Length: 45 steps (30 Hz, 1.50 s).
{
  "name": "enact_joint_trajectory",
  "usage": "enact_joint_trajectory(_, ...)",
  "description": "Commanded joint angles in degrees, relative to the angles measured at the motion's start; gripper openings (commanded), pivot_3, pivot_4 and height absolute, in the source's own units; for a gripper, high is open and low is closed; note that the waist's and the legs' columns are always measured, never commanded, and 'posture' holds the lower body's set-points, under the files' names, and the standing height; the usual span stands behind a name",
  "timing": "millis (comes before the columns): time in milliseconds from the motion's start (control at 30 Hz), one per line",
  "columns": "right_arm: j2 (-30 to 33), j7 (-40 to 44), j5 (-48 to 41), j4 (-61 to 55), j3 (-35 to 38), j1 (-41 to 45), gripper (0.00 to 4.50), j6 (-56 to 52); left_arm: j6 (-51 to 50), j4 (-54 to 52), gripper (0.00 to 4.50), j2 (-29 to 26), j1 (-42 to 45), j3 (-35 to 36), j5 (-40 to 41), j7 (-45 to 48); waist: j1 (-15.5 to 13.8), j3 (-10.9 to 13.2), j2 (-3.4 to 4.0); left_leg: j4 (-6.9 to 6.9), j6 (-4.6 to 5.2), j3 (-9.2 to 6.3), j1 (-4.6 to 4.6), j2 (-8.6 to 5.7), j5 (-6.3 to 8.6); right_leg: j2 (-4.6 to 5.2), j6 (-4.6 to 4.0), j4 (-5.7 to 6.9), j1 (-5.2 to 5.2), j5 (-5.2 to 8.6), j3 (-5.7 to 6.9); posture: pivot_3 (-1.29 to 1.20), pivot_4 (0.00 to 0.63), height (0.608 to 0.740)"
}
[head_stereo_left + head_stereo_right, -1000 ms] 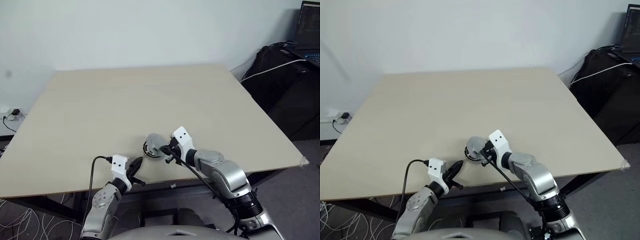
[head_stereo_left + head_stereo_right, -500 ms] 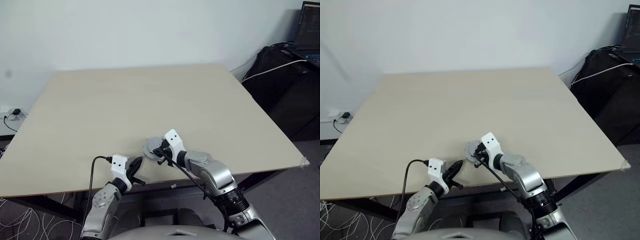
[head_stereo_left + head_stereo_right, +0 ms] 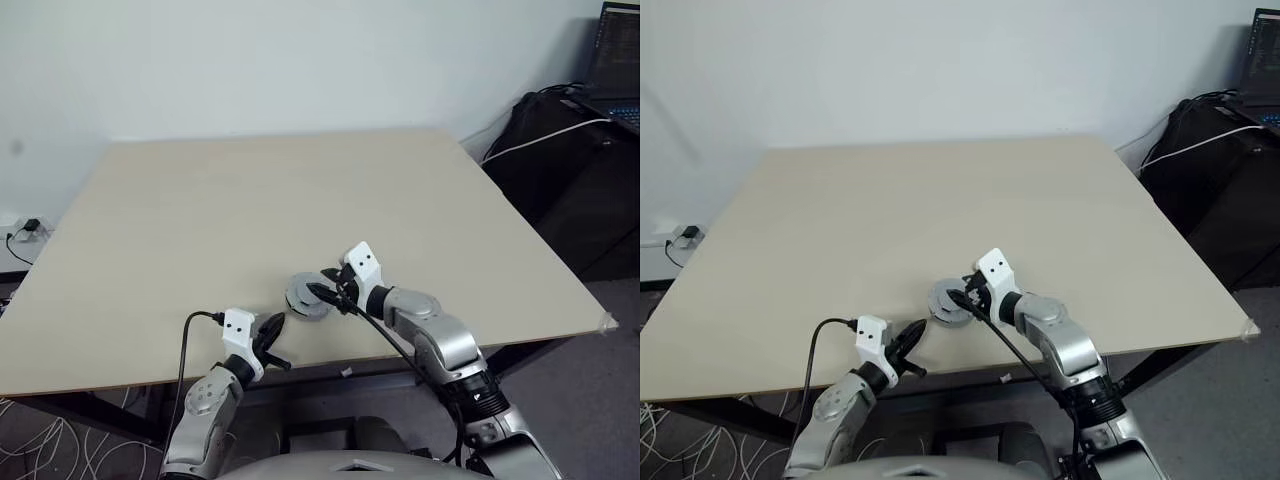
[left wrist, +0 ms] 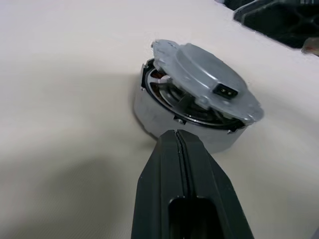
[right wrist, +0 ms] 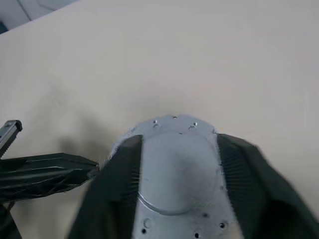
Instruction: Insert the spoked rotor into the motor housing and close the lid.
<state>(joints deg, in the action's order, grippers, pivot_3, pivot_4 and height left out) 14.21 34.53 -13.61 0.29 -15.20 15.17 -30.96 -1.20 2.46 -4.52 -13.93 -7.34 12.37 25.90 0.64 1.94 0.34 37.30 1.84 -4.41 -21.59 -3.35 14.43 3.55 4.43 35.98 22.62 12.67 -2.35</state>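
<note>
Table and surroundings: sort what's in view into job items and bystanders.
Job items: motor housing with copper windings showing, lid sitting askew on top, right tool open around the lid, left tool shut beside the housing.

Bystanders: table, black bag, laptop, floor cables.

We are in what looks like an office or lab test room: a wide pale wooden tabletop (image 3: 300,200) stands against a plain white wall (image 3: 300,60), loose white cables (image 3: 60,445) lie on the grey floor, a wall socket (image 3: 25,228) sits low, and a laptop (image 3: 615,60) showing code rests on black bags (image 3: 560,160).
</note>
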Motion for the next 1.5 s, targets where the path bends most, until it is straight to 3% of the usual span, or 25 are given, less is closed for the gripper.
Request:
enact_joint_trajectory(33, 0.79, 4.71, -0.12, 3.25, -0.22, 3.08, 3.80, 2.99, 0.57, -1.75, 0.00, 0.18, 0.62, 0.08, 0.59, 0.21, 0.00, 0.00, 0.00, 0.00, 0.01, 0.00, 0.00, 0.00, 0.00, 0.00, -0.06, 0.00, 0.00, -0.04, 0.00, 0.00, 0.000, 0.740)
enact_joint_trajectory(100, 1.19, 7.65, -0.37, 5.37, -0.78, 4.34, 4.44, 3.48, 0.62, -1.84, 0.00, 0.16, 0.53, 0.17, 0.55, 0.11, -0.02, 0.00, 0.00, 0.00, 0.01, 0.00, 0.00, -0.01, -0.01, 0.00, -0.18, 0.00, 0.01, -0.11, -0.01, 0.00, 0.000, 0.740)
enact_joint_trajectory(133, 1.37, 9.06, -0.48, 6.29, -1.06, 4.87, 4.48, 3.69, 0.64, -1.86, 0.00, 0.16, 0.51, 0.22, 0.53, 0.06, -0.01, 0.00, 0.00, 0.00, 0.01, 0.00, 0.00, -0.01, -0.01, 0.00, -0.23, 0.00, 0.01, -0.14, 0.00, 0.00, 0.000, 0.740)
enact_joint_trajectory(333, 1.70, 14.63, 0.33, 11.76, -2.35, 7.99, 4.48, 5.09, 0.71, -1.85, 0.00, 0.05, 0.59, 0.41, 0.49, -0.05, -0.01, 0.00, 0.01, 0.00, 0.02, 0.00, 0.00, 0.00, -0.01, -0.01, -0.25, 0.01, 0.01, -0.16, -0.01, 0.00, 0.000, 0.740)
enact_joint_trajectory(967, -0.58, 15.26, 6.32, 24.26, -2.26, 11.72, 4.48, 13.54, 1.33, -2.62, 0.00, -0.03, -0.53, 0.34, 0.16, -1.00, 0.01, -0.07, 0.10, 0.00, 0.00, 0.01, 0.01, -0.01, -0.02, -0.02, -0.28, 0.02, 0.01, -0.22, -0.02, 0.00, 0.000, 0.740)
enact_joint_trajectory(1133, -1.09, 13.88, 7.07, 25.14, -1.41, 11.45, 3.27, 15.28, 1.31, -2.49, 0.00, -0.04, -0.47, 0.39, 0.23, -0.94, 0.01, -0.13, 0.20, 0.00, -0.01, 0.01, 0.02, -0.01, -0.03, -0.02, -0.28, 0.02, 0.01, -0.22, -0.03, 0.00, 0.000, 0.740)
enact_joint_trajectory(1500, -1.85, 12.14, 5.61, 19.30, 0.71, 7.77, 3.20, 15.28, 1.28, -2.55, 0.00, 0.00, -0.64, 0.42, 0.27, -1.02, -0.01, -0.14, 0.22, 0.01, -0.05, 0.00, 0.03, -0.01, -0.06, -0.04, -0.31, 0.04, 0.01, -0.27, -0.04, 0.00, 0.000, 0.740)
